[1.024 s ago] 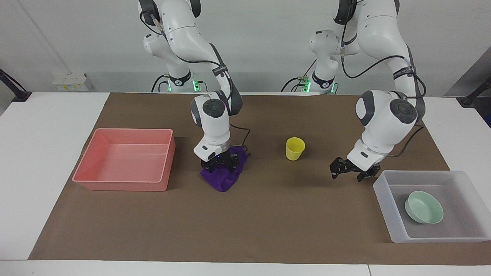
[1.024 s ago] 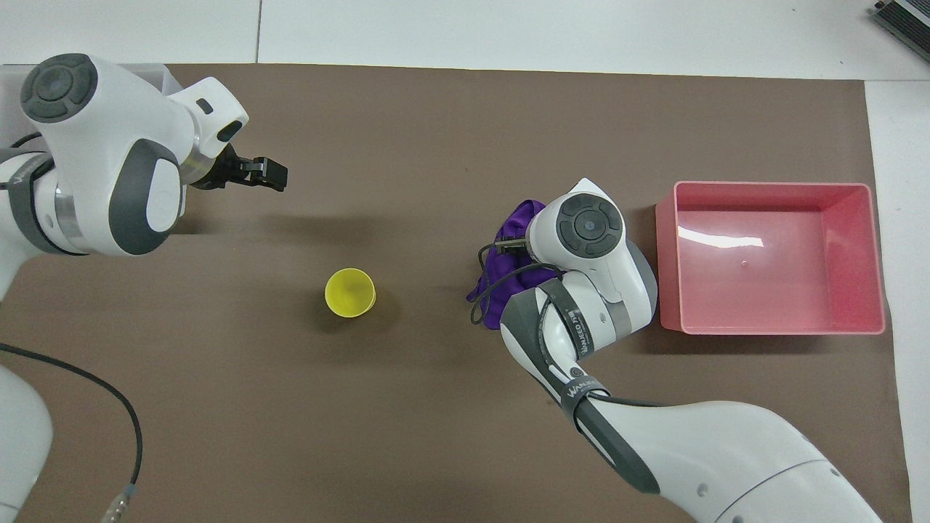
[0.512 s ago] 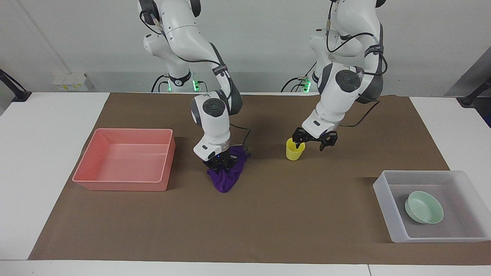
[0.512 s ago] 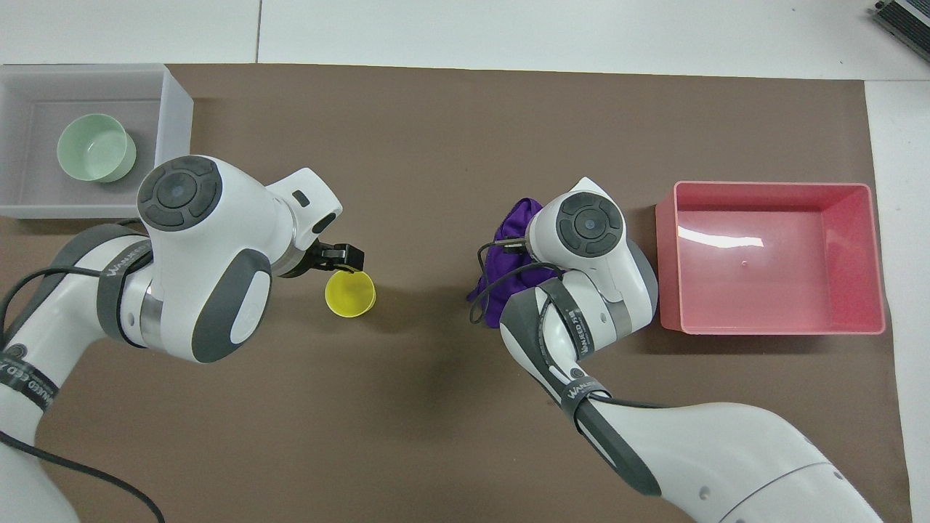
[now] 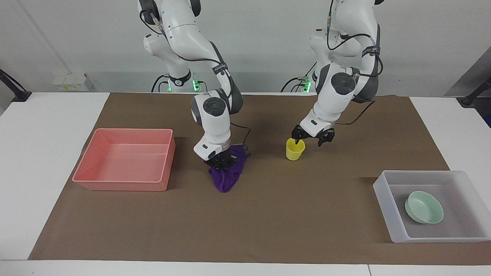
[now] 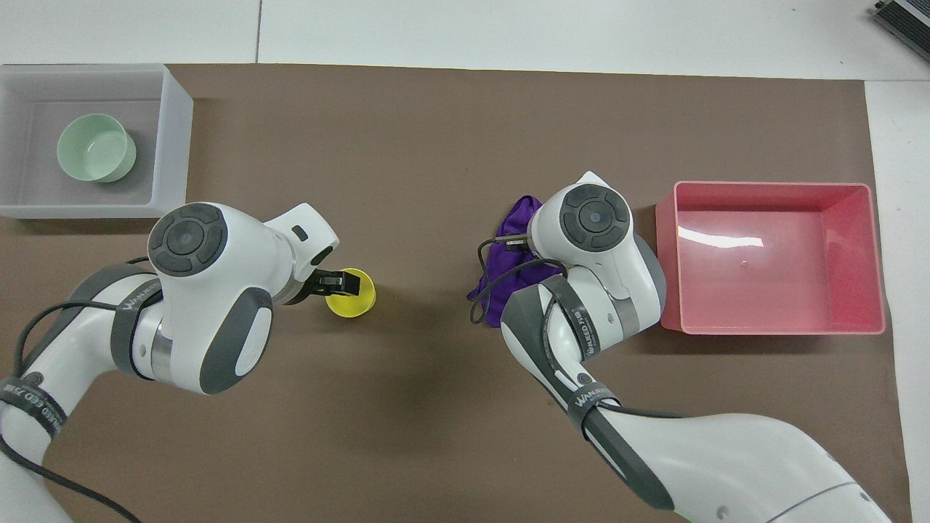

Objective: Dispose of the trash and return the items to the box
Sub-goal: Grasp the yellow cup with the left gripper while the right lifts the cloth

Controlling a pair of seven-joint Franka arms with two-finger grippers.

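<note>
- Right arm [image 6: 581, 330]: grey band on forearm w/ white lettering, reads approx. "WANJEEO"; last letters unsure.
- Same arm, black strap [image 6: 590, 398] lower down: same wording repeated.
- Left arm [image 6: 138, 309]: grey band w/ same white wording, partly readable.
- Left arm, black strap [image 6: 33, 407] near pic edge: lettering ends "...EEO", rest cut off.
- Facing view: arm straps show white print, too small to read.

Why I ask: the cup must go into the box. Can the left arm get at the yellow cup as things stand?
Probably yes. The left gripper is open right at the yellow cup, one finger over its rim, with nothing between them. The right gripper is on the purple cloth, clear of it.
</note>
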